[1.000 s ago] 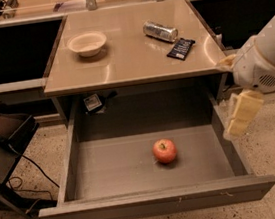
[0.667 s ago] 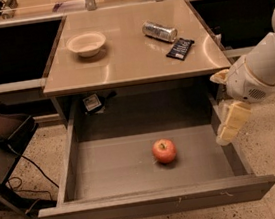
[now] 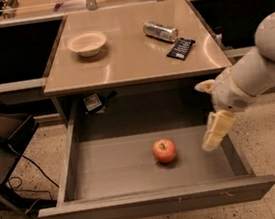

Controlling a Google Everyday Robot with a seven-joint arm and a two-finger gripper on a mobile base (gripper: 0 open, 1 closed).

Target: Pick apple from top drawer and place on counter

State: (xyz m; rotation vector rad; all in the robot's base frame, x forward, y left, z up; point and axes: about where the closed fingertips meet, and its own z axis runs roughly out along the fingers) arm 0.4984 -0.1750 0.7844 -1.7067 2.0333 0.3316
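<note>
The red-orange apple lies on the flat bottom of the open grey top drawer, a little right of its middle. My gripper hangs from the white arm over the drawer's right part, pointing down, to the right of the apple and apart from it. It holds nothing that I can see. The tan counter is above and behind the drawer.
On the counter stand a white bowl at the left, a silver can lying on its side and a dark snack packet at the right. A dark chair stands left of the drawer.
My arm and gripper have moved left, from the drawer's right wall to over the drawer's inside, nearer the apple. The apple has not moved.
</note>
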